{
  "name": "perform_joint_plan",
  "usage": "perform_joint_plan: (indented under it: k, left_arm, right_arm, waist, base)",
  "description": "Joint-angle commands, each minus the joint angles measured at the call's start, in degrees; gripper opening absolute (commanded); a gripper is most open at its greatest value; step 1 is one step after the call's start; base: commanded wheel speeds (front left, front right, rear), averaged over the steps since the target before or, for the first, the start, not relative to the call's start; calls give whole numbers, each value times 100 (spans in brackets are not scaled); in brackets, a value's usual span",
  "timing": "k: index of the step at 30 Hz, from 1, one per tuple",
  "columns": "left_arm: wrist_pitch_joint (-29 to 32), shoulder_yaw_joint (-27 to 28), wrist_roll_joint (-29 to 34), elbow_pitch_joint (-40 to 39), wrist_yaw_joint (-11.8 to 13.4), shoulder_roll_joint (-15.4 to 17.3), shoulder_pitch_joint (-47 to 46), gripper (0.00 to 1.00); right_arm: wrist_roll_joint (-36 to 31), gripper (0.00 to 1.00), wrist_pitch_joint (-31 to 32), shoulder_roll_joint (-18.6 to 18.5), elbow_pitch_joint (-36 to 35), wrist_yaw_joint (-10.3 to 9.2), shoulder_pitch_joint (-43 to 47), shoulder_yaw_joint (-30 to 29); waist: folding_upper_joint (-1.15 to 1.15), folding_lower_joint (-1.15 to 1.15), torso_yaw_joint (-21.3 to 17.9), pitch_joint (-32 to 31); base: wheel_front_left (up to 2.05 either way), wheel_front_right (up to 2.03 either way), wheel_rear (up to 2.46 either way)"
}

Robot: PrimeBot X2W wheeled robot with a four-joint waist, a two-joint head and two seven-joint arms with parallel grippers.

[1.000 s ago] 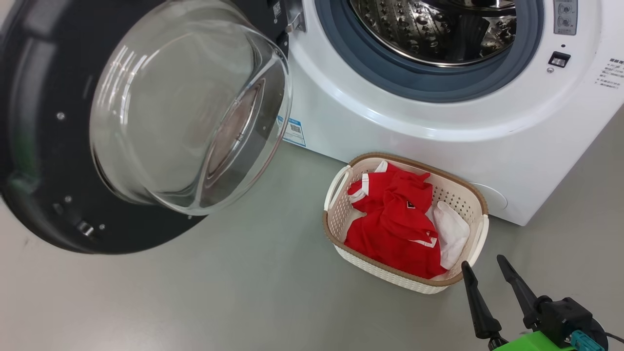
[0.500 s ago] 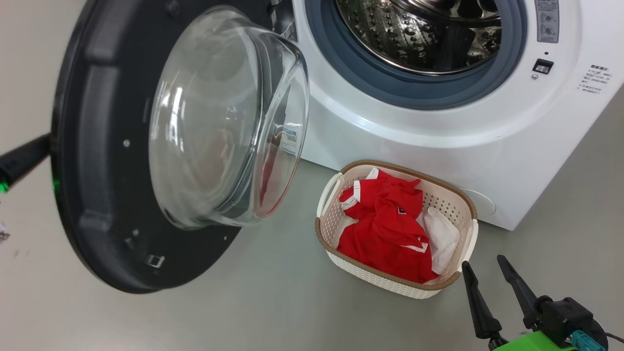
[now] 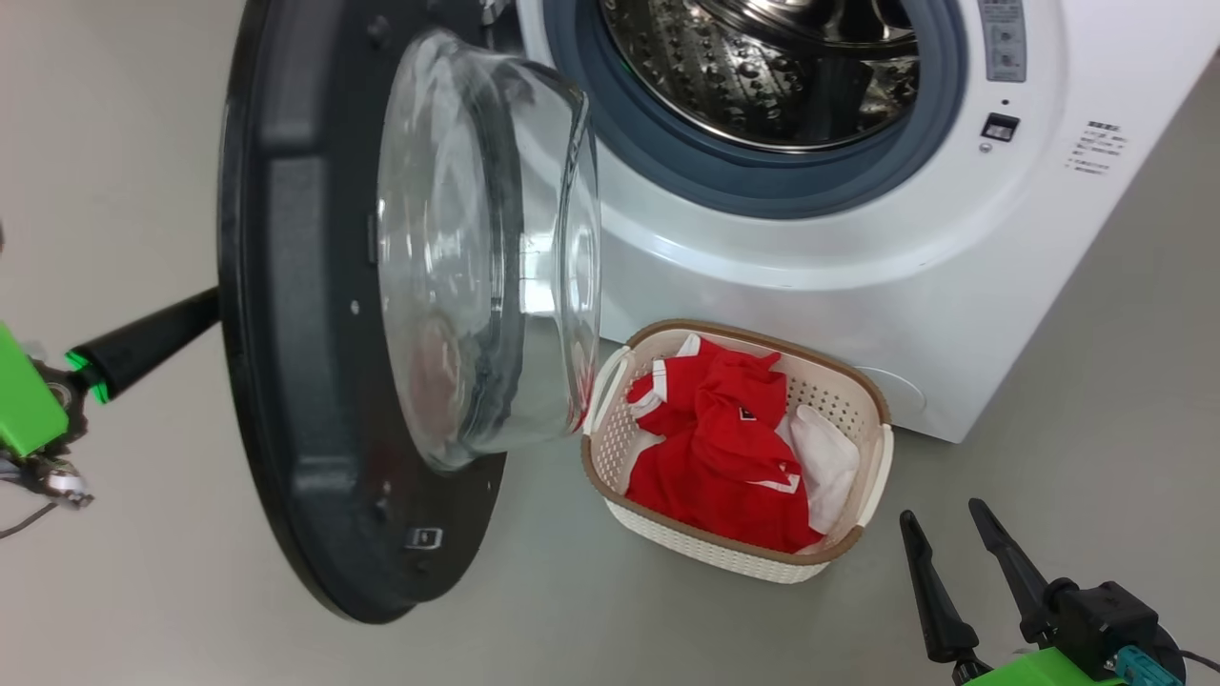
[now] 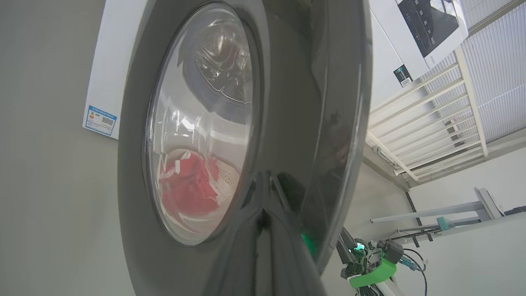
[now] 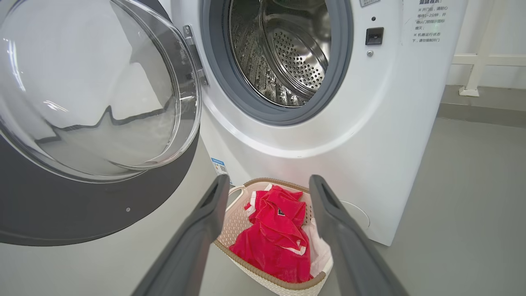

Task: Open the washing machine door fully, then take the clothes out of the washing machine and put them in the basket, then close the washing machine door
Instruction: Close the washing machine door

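From the left wrist view, the left claw (image 4: pixel 267 230), fingers together, meets the glossy black outer face of the washing machine door (image 4: pixel 287 123). In the head view the door stands half-swung at centre left, with its clear glass bowl bulging rightward. At upper right is the white washing machine (image 3: pixel 762 257), with its steel drum (image 3: pixel 753 67). Below centre, the cream basket (image 3: pixel 743 562) holds the clothes (image 3: pixel 724 448), one red and one white. At lower right, the right claw (image 3: pixel 942 514) hovers with its fingers apart, empty.

The robot's left pincer (image 3: pixel 152 341), two long dark fingers pressed tightly together, stretches sideways from its bright green wrist (image 3: pixel 24 405) at the left edge, with its tips hidden. The right pincer (image 3: pixel 945 522) sits low on the right, its fingers spread apart, pointing upward and holding nothing.
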Motion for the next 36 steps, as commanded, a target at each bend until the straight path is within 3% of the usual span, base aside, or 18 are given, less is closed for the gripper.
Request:
perform_joint_plan:
  k: [1, 22, 36]
  left_arm:
    - [58, 181, -113, -264, -39, 195, -112, 0]
    - [-321, -28, -75, -1151, -39, -308, -372, 0]
    - [-982, -30, 139, -1022, -40, -219, -41, 0]
  right_arm:
    - [97, 100, -38, -63, -154, 42, -12, 165]
    - [155, 100, -38, -63, -204, 42, -159, 149]
    - [214, 100, -38, -63, -194, 42, -163, 131]
  waist:
    - [0, 0, -99, -1]
    - [0, 0, -721, 253]
    - [0, 0, -681, 205]
  base:
    - [0, 0, 0]
    - [0, 0, 0]
    - [0, 0, 0]
